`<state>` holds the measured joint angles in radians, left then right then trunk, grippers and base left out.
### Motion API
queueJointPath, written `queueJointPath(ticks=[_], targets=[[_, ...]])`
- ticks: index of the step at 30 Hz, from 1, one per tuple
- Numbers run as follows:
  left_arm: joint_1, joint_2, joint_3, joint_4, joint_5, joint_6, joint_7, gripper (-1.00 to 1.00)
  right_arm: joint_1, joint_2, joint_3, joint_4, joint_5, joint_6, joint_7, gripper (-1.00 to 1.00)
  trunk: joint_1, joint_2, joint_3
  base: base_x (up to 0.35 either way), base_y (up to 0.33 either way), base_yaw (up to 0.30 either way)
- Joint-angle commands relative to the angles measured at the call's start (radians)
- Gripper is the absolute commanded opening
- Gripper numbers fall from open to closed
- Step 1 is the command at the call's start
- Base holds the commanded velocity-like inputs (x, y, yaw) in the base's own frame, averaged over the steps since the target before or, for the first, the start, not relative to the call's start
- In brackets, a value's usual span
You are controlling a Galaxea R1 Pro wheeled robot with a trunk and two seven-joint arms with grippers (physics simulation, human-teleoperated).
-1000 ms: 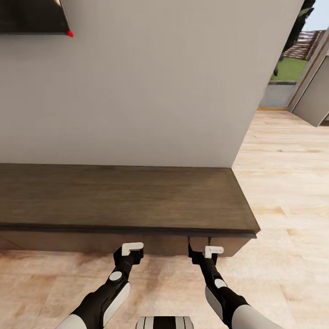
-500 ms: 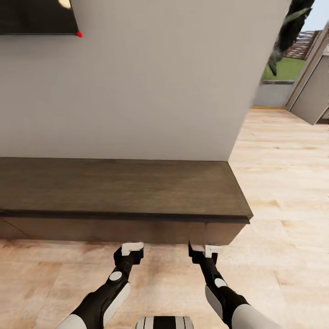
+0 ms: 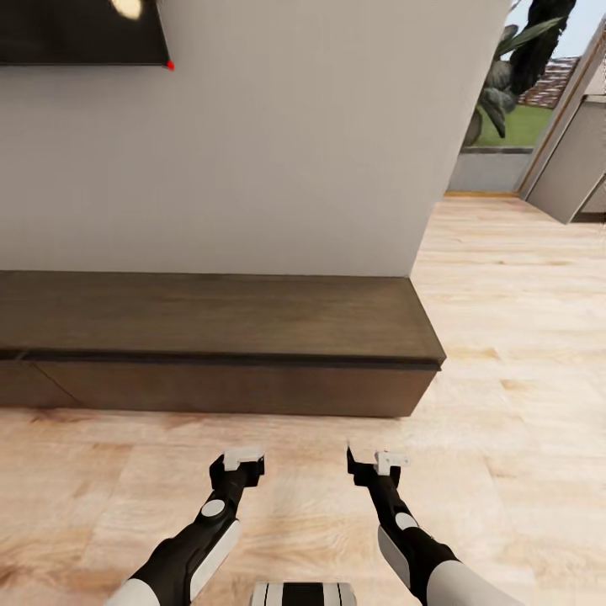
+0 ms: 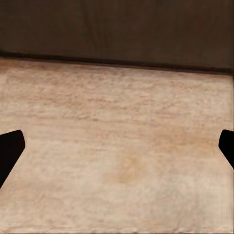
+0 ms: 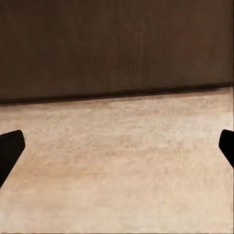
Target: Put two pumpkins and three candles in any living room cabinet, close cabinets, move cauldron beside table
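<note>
Both arms reach forward and low over the pale wood floor (image 3: 522, 353). The left gripper (image 3: 237, 465) and the right gripper (image 3: 374, 465) hang side by side, apart from each other, with nothing between their fingers. In each wrist view the two dark fingertips (image 4: 9, 151) sit at opposite edges of the picture, so the fingers of both grippers are spread wide, with bare floor in the gap.

Ahead of the fingers, beyond a strip of floor, stands the cabinet (image 3: 219, 337): a long, low dark brown unit set against the grey wall (image 3: 295, 143). Its flat fronts lie flush and shut, and its top is bare. The fingers touch none of it. The left wrist view looks at the cabinet's dark front (image 4: 117, 29) past the fingertips, and the right wrist view shows the same dark front (image 5: 117, 44) closer in.

Above the cabinet, off to the left-hand side of the fingers, a dark screen (image 3: 76, 29) hangs on the wall. Beyond the right fingers the wall ends, and a leafy plant (image 3: 497, 84) stands by an opening to greenery outside
</note>
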<state>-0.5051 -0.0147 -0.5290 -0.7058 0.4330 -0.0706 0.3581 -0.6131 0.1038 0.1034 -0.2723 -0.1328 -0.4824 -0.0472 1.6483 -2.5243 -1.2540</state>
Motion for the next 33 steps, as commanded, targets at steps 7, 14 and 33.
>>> queueJointPath(ticks=[7,14,33], targets=[[-0.001,0.001,-0.004,-0.001,0.012,-0.002,0.006,1.00,0.000,0.000,0.007,0.007,-0.007,-0.002,-0.005,1.00,-0.001,0.000,-0.001,-0.321,0.000,0.000],[-0.001,0.004,0.001,-0.032,0.012,0.003,0.007,1.00,0.000,0.000,0.007,0.010,-0.004,-0.002,-0.005,1.00,-0.001,0.000,-0.001,-0.074,0.000,0.000],[-0.002,0.005,0.157,-0.238,0.019,0.501,0.009,1.00,0.000,0.003,0.003,-0.040,-0.004,0.248,-0.025,1.00,-0.007,0.003,0.053,-0.001,0.000,0.000]])
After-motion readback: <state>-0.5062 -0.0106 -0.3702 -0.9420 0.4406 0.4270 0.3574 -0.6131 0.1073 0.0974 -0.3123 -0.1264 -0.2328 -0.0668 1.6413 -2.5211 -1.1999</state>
